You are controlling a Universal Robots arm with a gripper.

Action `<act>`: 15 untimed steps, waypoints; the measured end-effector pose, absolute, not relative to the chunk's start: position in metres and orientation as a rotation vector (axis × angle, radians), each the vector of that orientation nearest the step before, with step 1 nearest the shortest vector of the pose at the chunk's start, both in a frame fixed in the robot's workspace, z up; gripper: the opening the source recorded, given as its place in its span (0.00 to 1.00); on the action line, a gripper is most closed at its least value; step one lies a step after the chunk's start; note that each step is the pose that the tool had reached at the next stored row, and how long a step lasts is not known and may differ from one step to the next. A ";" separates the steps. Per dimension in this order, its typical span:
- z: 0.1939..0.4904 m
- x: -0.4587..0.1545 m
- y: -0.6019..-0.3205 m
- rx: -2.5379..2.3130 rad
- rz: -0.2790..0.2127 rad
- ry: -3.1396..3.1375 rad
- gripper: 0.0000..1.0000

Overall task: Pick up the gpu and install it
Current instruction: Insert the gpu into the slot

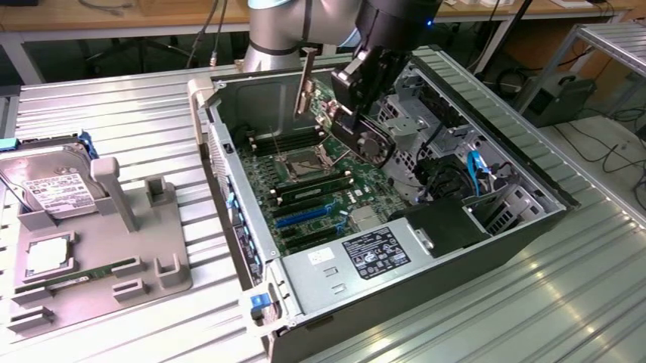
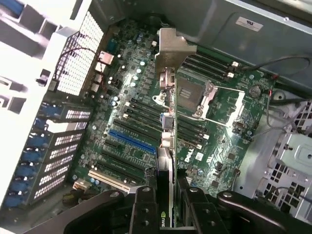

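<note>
Wrist view: hand (image 2: 166,202) grips thin gpu (image 2: 166,141) (silver bracket (image 2: 171,48)).

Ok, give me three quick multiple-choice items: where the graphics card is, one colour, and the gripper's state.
1. Where is the graphics card?
A) on the grey tray
B) above the open computer case
C) seated in a slot

2. What colour is the bright long slot on the board?
A) red
B) blue
C) yellow

3. The gripper is:
A) open and empty
B) shut on the card
C) shut on the hard drive

Answers:
1 B, it hangs over the board, clear of the slots.
2 B, plainly blue among black ones.
3 B, the card is clamped in it.
</note>
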State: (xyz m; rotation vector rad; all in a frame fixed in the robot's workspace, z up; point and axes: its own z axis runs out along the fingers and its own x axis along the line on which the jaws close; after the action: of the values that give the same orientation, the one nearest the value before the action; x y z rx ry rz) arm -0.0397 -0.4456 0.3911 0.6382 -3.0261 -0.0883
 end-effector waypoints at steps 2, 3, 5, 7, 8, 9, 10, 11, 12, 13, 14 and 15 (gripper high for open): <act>0.391 -0.040 -0.446 0.689 -0.087 -3.016 0.26; 0.391 -0.040 -0.446 0.714 -0.086 -3.010 0.26; 0.391 -0.040 -0.446 0.765 -0.085 -2.999 0.26; 0.391 -0.040 -0.446 0.815 -0.083 -2.986 0.26; 0.391 -0.040 -0.446 0.848 -0.082 -2.978 0.26; 0.391 -0.040 -0.446 0.875 -0.081 -2.971 0.26; 0.391 -0.040 -0.446 0.900 -0.081 -2.963 0.26; 0.391 -0.040 -0.446 0.924 -0.080 -2.956 0.26; 0.391 -0.040 -0.446 0.951 -0.079 -2.948 0.26; 0.391 -0.040 -0.446 0.974 -0.078 -2.941 0.26; 0.391 -0.040 -0.446 0.998 -0.078 -2.933 0.26; 0.391 -0.040 -0.446 1.026 -0.077 -2.924 0.26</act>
State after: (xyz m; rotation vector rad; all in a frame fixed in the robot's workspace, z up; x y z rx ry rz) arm -0.0397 -0.4456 0.3910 1.0256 -2.9243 -0.0767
